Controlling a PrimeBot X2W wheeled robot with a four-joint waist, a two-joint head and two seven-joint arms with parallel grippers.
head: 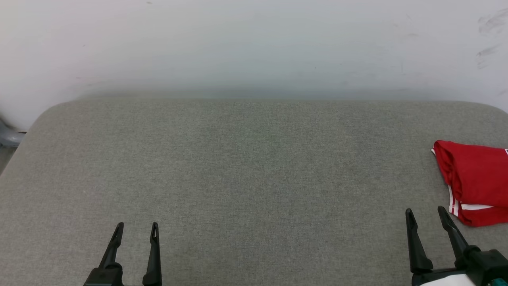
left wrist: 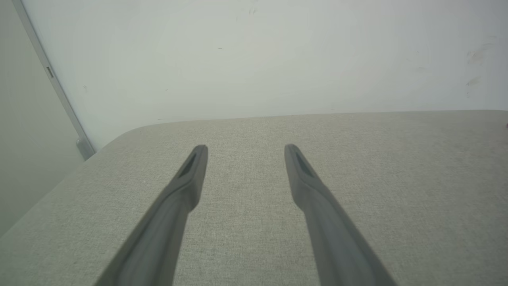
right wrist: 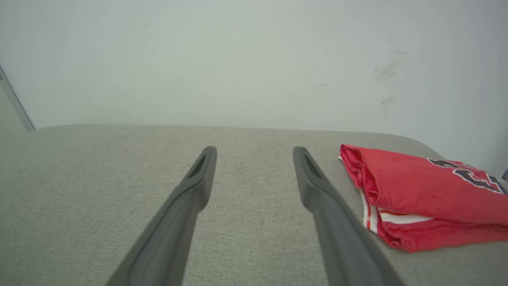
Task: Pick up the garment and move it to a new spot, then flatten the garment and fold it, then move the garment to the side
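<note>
The garment (head: pixel 474 180), a bright red shirt with white and red stripe trim, lies folded in a compact bundle at the right edge of the grey fabric surface (head: pixel 246 167). In the right wrist view the garment (right wrist: pixel 420 194) shows dark white-outlined lettering on its far right. My right gripper (head: pixel 426 212) stands open just left of and nearer than the bundle, touching nothing; its two fingers are spread in the right wrist view (right wrist: pixel 254 151). At the lower left my left gripper (head: pixel 137 227) is open and empty, far from the garment, fingers apart over bare fabric (left wrist: pixel 245 149).
A pale wall (head: pixel 254 43) rises right behind the grey surface. The surface has rounded far corners and ends at the left near a grey metal post (left wrist: pixel 59 95). Bare fabric stretches between the two grippers.
</note>
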